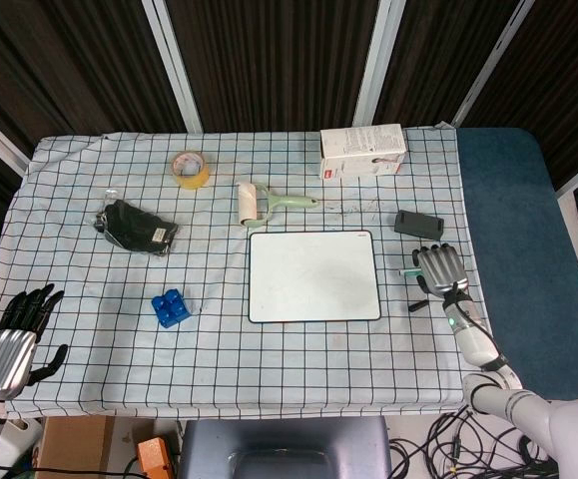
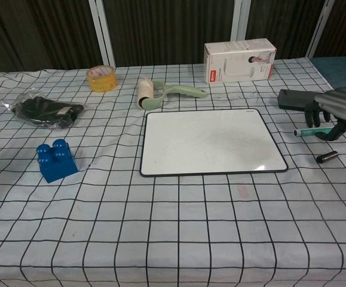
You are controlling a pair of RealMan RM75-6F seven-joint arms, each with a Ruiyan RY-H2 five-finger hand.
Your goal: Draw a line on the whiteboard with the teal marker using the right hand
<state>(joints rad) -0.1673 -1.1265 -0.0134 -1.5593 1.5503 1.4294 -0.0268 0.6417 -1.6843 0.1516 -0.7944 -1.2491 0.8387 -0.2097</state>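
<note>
The whiteboard (image 1: 313,276) (image 2: 211,142) lies flat in the middle of the checked cloth, its surface blank. Just right of it is the teal marker (image 1: 405,270) (image 2: 304,132), low at the cloth with its tip toward the board. My right hand (image 1: 438,267) (image 2: 334,110) is over the marker's rear end, fingers curled down and thumb opposite, holding it. A black cap (image 1: 418,305) (image 2: 327,157) lies loose on the cloth near the hand. My left hand (image 1: 14,329) is above the table's front left corner, fingers apart, holding nothing; the chest view does not show it.
A black case (image 1: 417,223) (image 2: 293,98) lies just behind the right hand. At the back stand a white box (image 1: 362,151), a lint roller (image 1: 269,203) and a tape roll (image 1: 190,169). A black bundle (image 1: 137,228) and a blue brick (image 1: 171,307) are on the left.
</note>
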